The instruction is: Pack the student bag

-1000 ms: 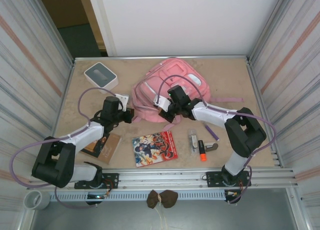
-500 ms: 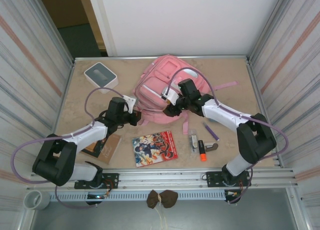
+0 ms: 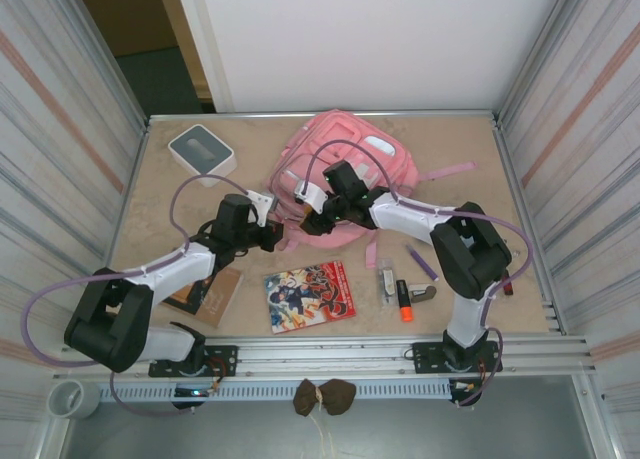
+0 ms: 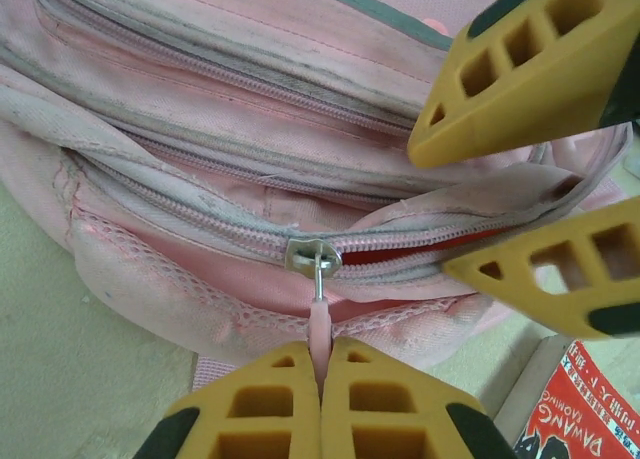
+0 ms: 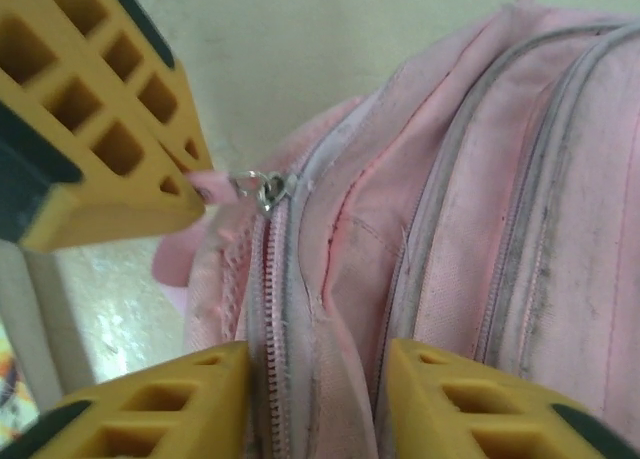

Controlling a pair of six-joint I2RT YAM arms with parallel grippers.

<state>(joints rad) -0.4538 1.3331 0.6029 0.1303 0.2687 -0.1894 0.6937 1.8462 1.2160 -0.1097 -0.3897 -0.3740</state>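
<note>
Tan table (image 3: 150, 214): student bag (image 3: 345, 141) part-unzipped; left gripper (image 4: 320, 351) clamps zip pull (image 4: 318, 319); right gripper (image 5: 318, 364) apart.

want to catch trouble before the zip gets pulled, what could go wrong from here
1. The left gripper is shut on just the thin pink pull tab. The tab may slip out, or strain where it joins the metal slider.
2. The right gripper has its jaws apart around loose fabric of the student bag, so the bag might slide along with the pull instead of the zip moving.
3. Slack fabric beside the zip could catch in the slider.
</note>
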